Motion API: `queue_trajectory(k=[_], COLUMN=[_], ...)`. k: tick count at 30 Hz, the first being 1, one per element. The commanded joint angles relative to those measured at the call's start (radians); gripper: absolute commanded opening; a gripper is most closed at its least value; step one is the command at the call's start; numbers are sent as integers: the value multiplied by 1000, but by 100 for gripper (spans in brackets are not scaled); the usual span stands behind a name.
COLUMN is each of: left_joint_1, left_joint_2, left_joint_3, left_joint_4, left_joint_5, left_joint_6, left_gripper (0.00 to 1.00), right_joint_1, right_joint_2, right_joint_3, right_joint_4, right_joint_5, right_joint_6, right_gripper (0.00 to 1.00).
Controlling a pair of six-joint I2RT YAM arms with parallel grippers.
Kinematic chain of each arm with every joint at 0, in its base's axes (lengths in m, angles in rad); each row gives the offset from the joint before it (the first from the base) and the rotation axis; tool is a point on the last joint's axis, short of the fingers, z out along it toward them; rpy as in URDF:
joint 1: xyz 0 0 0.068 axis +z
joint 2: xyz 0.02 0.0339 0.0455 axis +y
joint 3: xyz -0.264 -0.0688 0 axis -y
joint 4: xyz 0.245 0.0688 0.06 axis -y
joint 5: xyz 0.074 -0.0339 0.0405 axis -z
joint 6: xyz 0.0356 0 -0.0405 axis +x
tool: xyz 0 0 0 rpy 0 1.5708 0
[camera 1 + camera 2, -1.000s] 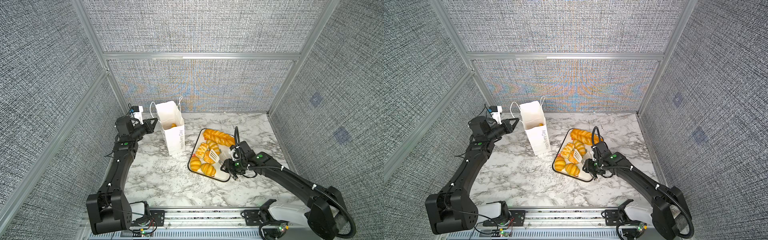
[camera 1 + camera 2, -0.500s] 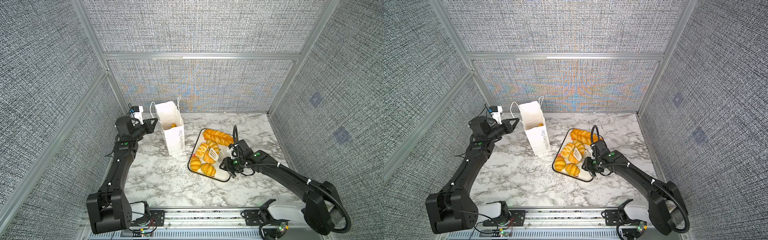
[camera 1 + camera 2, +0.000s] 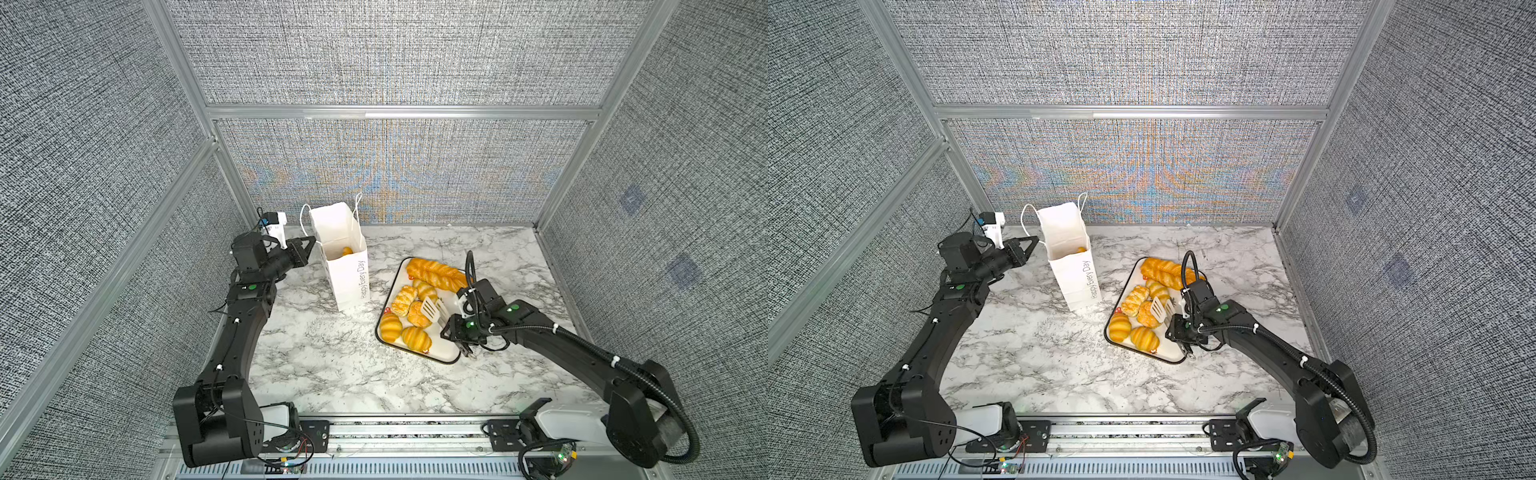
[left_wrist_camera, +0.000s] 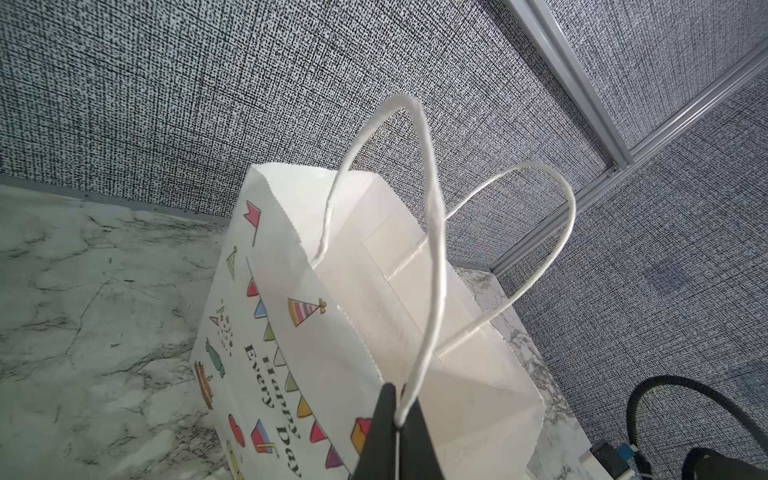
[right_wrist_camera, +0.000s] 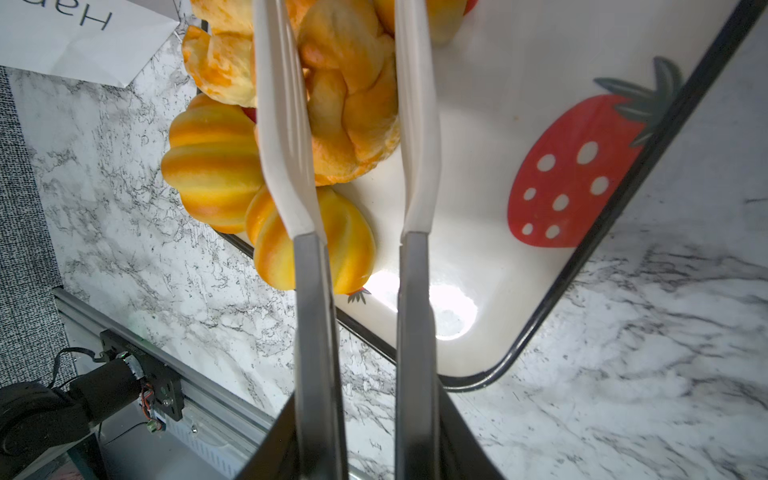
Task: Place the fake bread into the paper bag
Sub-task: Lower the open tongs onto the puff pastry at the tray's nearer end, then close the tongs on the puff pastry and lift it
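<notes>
Fake bread (image 3: 417, 337) was seen mostly on the strawberry tray (image 3: 441, 351), with one piece (image 3: 347, 250) inside the upright paper bag (image 3: 347, 278).
A knotted pastry (image 5: 349, 104) was flanked by white tongs (image 3: 432, 309), which were gripped by the right gripper (image 5: 368, 415); the bag's cord handle (image 4: 432, 232) was pinched by the closed left gripper (image 4: 395, 432).

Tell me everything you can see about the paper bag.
The paper bag is tall, narrow, white paper with a zigzag-cut rim and two white cord handles. It is printed with coloured bunting, party hats and "Happy Every Day". It stands upright and open on the marble table. One orange pastry lies inside. The left gripper is shut on the near handle at the rim.
</notes>
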Motion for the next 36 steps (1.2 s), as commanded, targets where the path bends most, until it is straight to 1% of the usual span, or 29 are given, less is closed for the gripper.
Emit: queue_trajectory(k=[1, 9, 20, 24, 25, 28, 36], left_joint_1=[0, 1, 1, 0, 0, 0, 0], left_joint_2=[0, 1, 2, 1, 2, 1, 4], left_joint_3=[-5, -5, -6, -6, -6, -6, -8], left_joint_4=[25, 26, 29, 29, 30, 31, 32], left_joint_5=[10, 11, 13, 15, 14, 15, 15], left_joint_6=[-2, -4, -5, -8, -8, -7, -7], left_gripper=[0, 0, 0, 0, 0, 0, 0], right_joint_1=[0, -1, -1, 0, -1, -1, 0], right_joint_2=[-3, -28, -65, -83, -86, -89, -49], right_joint_3=[6, 0, 25, 73, 122, 183, 346], right_joint_4=[29, 10, -34, -84, -95, -124, -176], right_joint_5=[-7, 4, 25, 42, 46, 52, 73], right_joint_6=[-2, -3, -12, -26, -30, -45, -100], right_gripper=[32, 26, 26, 26, 26, 26, 26])
